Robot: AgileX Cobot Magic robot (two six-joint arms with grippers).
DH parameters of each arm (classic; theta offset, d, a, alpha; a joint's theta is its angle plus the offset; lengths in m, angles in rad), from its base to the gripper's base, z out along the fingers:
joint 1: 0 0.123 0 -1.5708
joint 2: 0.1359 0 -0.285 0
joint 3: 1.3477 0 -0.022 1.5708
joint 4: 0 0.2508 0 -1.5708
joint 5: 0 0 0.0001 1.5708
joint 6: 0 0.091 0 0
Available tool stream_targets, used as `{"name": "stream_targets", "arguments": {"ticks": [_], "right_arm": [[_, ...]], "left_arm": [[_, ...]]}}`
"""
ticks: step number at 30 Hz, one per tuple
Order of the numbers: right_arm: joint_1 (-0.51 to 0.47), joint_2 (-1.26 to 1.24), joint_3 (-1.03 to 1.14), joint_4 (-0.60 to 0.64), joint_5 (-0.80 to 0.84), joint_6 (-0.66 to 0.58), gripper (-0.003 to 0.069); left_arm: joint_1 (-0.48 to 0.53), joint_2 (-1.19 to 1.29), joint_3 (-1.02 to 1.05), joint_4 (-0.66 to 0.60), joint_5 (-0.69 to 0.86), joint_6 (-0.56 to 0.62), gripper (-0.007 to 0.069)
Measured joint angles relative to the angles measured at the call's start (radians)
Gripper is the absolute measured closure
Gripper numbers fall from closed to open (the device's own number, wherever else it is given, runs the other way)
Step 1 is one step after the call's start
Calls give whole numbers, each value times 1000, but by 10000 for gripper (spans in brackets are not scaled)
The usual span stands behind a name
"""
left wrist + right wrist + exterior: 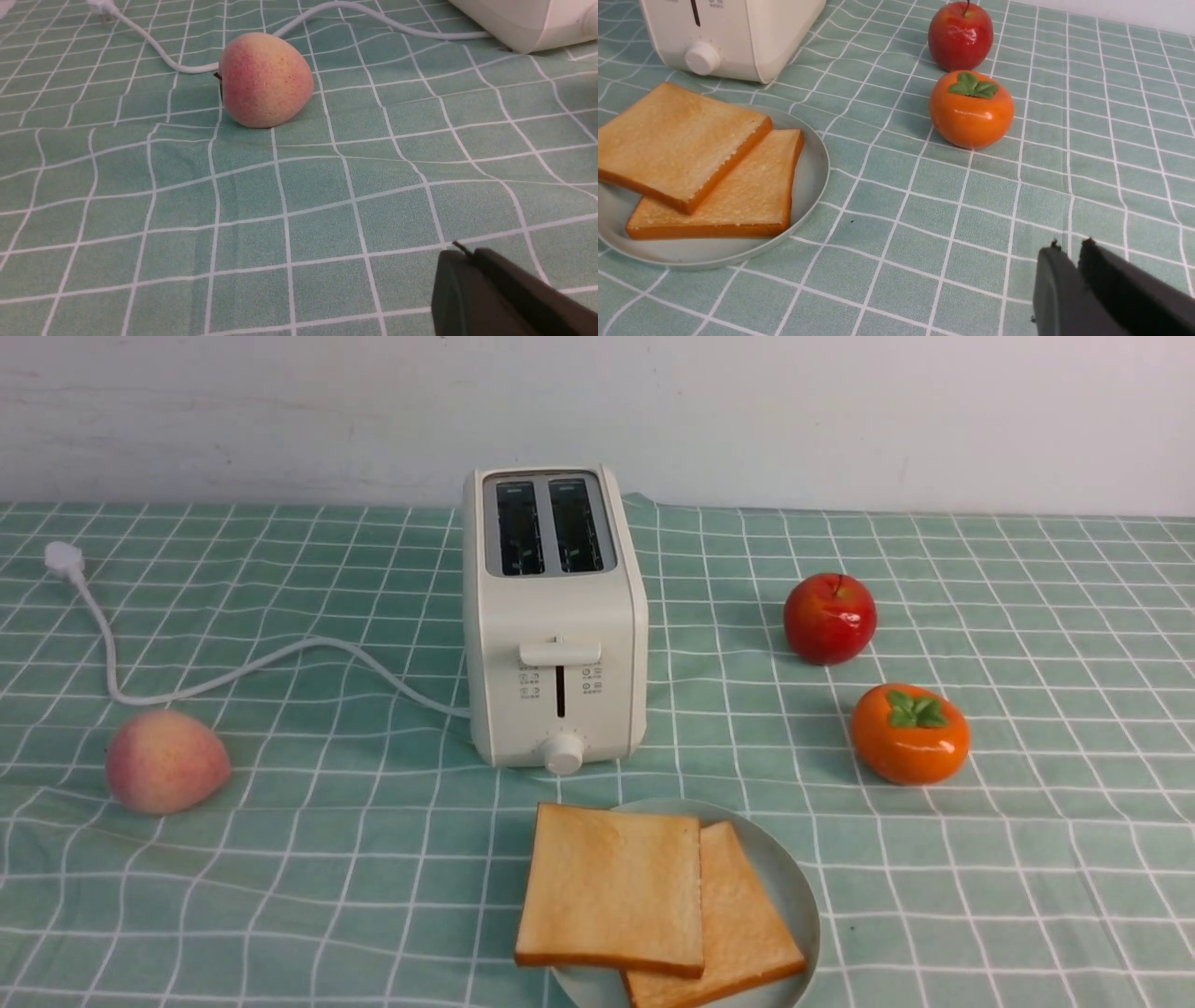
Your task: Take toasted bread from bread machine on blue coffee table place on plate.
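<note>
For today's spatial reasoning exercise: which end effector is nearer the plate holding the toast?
Right. The right end effector hangs over bare cloth beside the plate. The left end effector is out by the peach, with the plate outside its view.

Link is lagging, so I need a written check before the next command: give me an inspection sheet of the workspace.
Surface: blue coffee table, cloth wrinkled.
Job's things: both slices of toasted bread overlap on the plate; bread machine slots empty.
Clutter: peach, red apple, persimmon.
Tools: left tool shut, right tool nearly shut; both empty.
Cables: white power cord loose, unplugged.
Surroundings: plain white wall.
</note>
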Motion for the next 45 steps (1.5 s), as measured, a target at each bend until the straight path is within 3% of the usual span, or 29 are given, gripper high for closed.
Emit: {"name": "stream_targets", "arguments": {"ticks": [5, 12, 19, 27, 32, 45], "right_arm": [[-18, -8, 0, 1, 1, 0, 580], [-254, -99, 0, 0, 1, 0, 571], [-378, -162, 0, 0, 1, 0, 563], [-404, -193, 77, -2, -29, 0, 554], [-404, -193, 267, 1, -84, 0, 550], [-405, -193, 267, -43, -63, -14, 536]], "left_arm": [[3, 0, 0, 0, 1, 0, 613], [3, 0, 0, 0, 2, 0, 608], [3, 0, 0, 0, 3, 0, 605], [3, 0, 1, -1, 6, 0, 605], [3, 0, 1, -2, 7, 0, 597], [3, 0, 1, -4, 10, -2, 588]]}}
